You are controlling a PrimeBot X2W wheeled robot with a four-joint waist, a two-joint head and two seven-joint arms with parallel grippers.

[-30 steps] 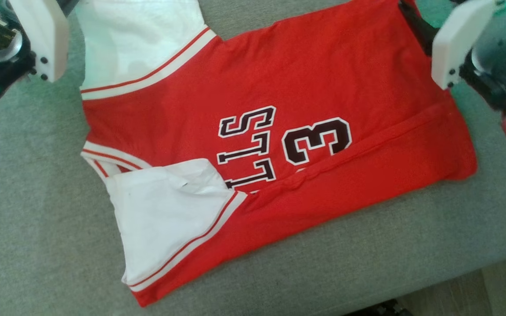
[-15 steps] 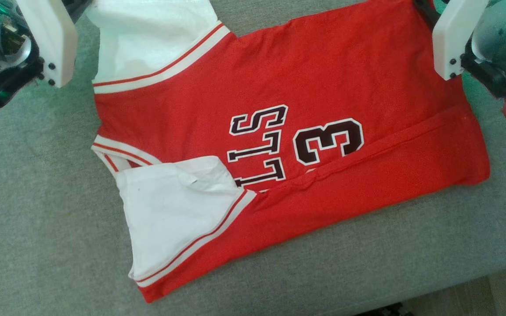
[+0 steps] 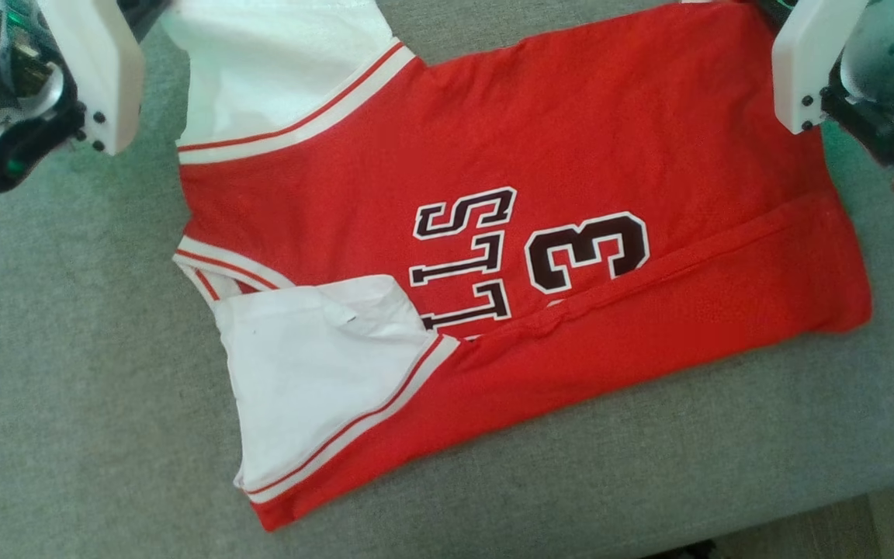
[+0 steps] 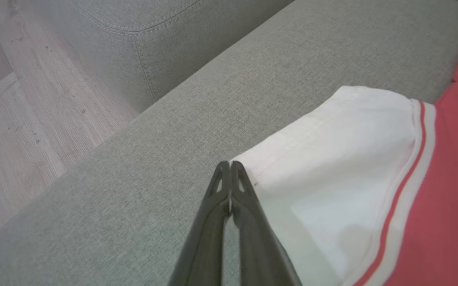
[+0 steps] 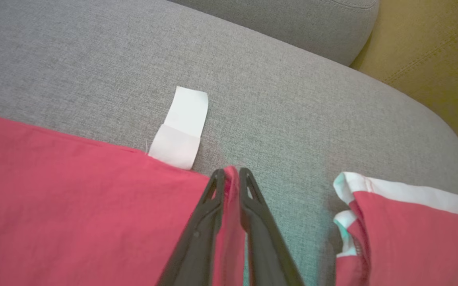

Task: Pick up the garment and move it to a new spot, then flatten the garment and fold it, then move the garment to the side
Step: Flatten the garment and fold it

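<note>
- Left pincer [image 4: 229,165], upper left of frame, is clamped shut on the corner of the jersey [image 3: 587,140] sleeve [image 4: 332,159].
- Right pincer [image 5: 231,171], upper right, nips the red hem [image 5: 105,149], seemingly readying a fold across the sofa [image 3: 67,349].

Right wrist view: my right gripper [image 5: 231,171], wide open a second ago, has closed on the red edge of the garment [image 5: 74,198], cloth now pinched between its jaws (the head view's slight overall drift is camera motion).

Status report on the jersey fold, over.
Left gripper shut at white sleeve corner. Right gripper pinching red hem of jersey. It lies flat on grey cushion, near edge folded over. White tag beside right gripper, not blocking.
</note>
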